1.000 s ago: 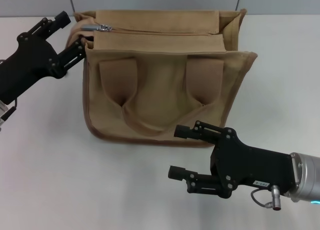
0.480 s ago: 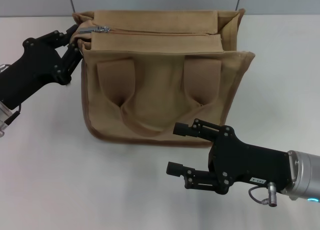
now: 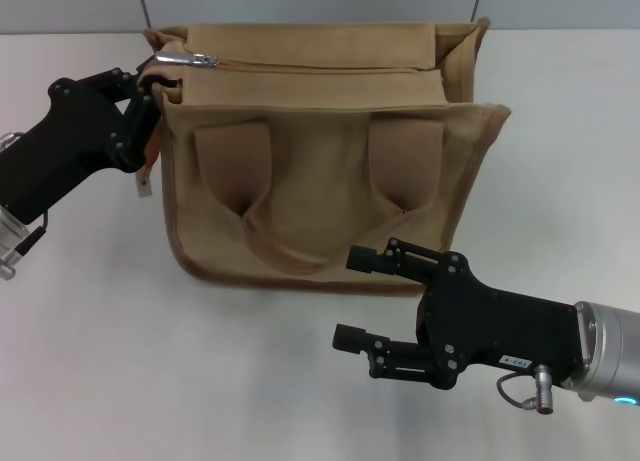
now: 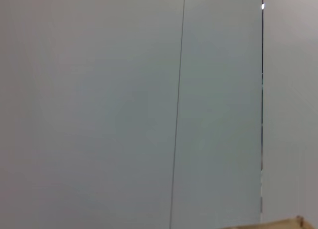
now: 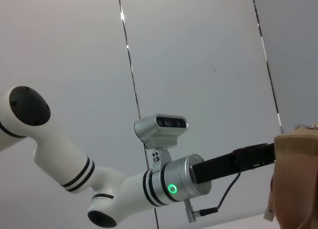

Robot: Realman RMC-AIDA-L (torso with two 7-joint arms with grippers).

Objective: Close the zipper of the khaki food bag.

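Standing on a white table (image 3: 90, 341), the khaki food bag (image 3: 320, 181) sits toward the far side, its two handle straps draped down the front panel. The zipper (image 3: 320, 68) runs across the top, and its silver pull tab (image 3: 185, 56) lies at the bag's left end. The left gripper (image 3: 143, 99) pinches the fabric of the bag's upper left corner between its fingers just below that tab. The right gripper (image 3: 365, 299) hangs near the bag's lower front edge, its two fingers spread wide apart and holding nothing.
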